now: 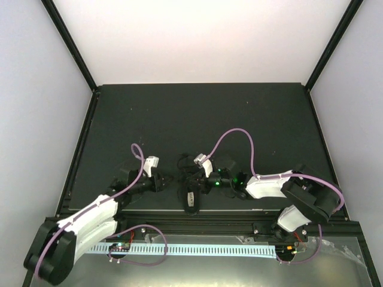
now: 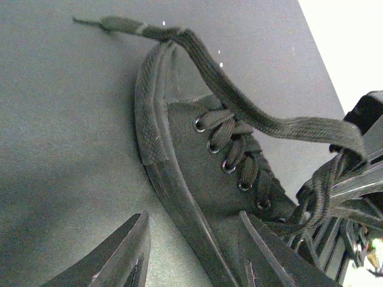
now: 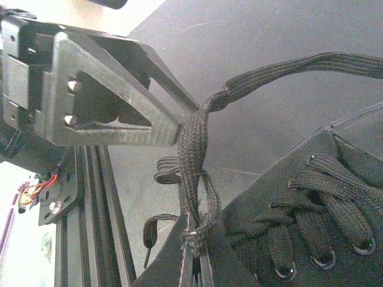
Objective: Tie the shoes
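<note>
Black shoe (image 1: 190, 196) sits near the bench's (image 1: 179, 113) front edge, laced through its eyelets (image 2: 229, 166) but not yet knotted: your right fingers (image 3: 190, 269) pinch one slack lace (image 3: 192, 149), your left fingers (image 2: 128, 257) stand partly open just left of the shoe (image 2: 173, 185), gripping nothing.

In the right wrist view the right gripper (image 3: 196, 269) was largely cropped by the lower edge, and the lace (image 3: 191, 155) pinched in it was cut off at the right. In the left wrist view the heel of the shoe (image 2: 197, 173) and the fingers (image 2: 122, 257) of the left gripper (image 2: 192, 218) were cropped below. Overhead, the shoe was shown too small and dark against the table (image 1: 179, 119) for lacing to be followed.
</note>
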Controlling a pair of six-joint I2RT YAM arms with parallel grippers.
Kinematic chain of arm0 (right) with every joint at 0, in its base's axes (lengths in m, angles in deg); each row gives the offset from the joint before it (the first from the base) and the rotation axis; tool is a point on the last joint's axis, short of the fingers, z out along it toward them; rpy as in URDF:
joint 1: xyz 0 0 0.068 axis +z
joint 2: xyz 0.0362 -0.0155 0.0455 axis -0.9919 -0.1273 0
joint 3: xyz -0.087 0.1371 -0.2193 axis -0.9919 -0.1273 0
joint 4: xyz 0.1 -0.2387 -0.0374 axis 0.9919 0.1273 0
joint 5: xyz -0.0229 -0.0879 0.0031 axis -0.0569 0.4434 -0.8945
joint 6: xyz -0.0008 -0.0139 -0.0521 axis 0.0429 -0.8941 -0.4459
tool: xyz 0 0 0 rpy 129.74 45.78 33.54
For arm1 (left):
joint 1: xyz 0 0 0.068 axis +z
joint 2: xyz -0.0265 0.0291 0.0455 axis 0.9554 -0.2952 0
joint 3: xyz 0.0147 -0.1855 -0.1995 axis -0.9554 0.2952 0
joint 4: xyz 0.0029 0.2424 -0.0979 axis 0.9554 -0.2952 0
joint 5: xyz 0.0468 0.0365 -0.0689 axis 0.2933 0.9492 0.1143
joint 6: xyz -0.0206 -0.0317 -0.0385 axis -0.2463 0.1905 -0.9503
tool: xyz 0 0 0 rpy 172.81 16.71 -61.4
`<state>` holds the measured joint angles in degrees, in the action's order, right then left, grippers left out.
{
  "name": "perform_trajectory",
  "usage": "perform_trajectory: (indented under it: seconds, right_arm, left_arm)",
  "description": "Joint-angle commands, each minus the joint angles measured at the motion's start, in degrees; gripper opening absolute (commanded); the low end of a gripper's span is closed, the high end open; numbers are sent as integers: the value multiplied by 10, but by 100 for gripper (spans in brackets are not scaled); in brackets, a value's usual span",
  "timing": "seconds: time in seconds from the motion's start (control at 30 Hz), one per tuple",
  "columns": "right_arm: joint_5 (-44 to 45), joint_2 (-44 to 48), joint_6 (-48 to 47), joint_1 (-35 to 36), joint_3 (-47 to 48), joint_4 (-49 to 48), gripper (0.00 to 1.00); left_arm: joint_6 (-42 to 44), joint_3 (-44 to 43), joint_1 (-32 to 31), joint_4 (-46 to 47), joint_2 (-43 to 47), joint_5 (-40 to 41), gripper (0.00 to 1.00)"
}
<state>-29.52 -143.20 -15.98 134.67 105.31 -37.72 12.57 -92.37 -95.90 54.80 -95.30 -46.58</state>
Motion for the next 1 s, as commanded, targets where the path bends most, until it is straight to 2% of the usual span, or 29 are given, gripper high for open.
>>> perform_trajectory:
  seconds: [0.0,0.2,0.47,0.77,0.97]
  right_arm:
    - [5,14,-6,-4,2,-24,2]
    - [0,9,-5,-3,6,-23,2]
    - [6,9,-7,-3,11,-17,2]
    - [7,9,-8,-3,21,-6,2]
    - [4,7,-6,-3,19,-10,2]
  left_arm:
    - [68,-58,6,4,-76,-62,42]
    - [118,-85,7,57,-169,-134,42]
    - [133,-98,6,110,-218,-217,43]
    - [130,-100,-6,130,-247,-239,45]
    - [138,-114,-9,124,-267,-236,40]
